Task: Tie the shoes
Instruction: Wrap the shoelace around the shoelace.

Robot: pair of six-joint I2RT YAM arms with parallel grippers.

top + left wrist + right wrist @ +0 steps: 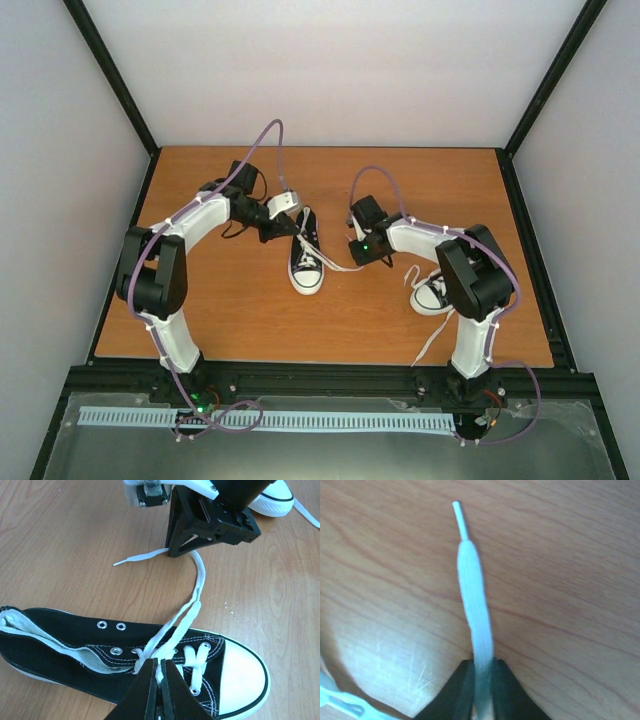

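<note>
Top external: a black sneaker (pixel 305 262) with a white toe cap lies mid-desk (pixel 230 310), toe toward the arms. The second sneaker (pixel 430 293) is half hidden under the right arm (pixel 470 275).

Left wrist: the left end effector (pixel 159 677) is pinched on the white lace (pixel 198 580) over the eyelets.

Right wrist: the right end effector (pixel 482 675) is clamped on a lace end, its tip free above the wood.

text: none legible | labels: none | brands: none readable on shoes (pixel 100 650) | numbers: none
</note>
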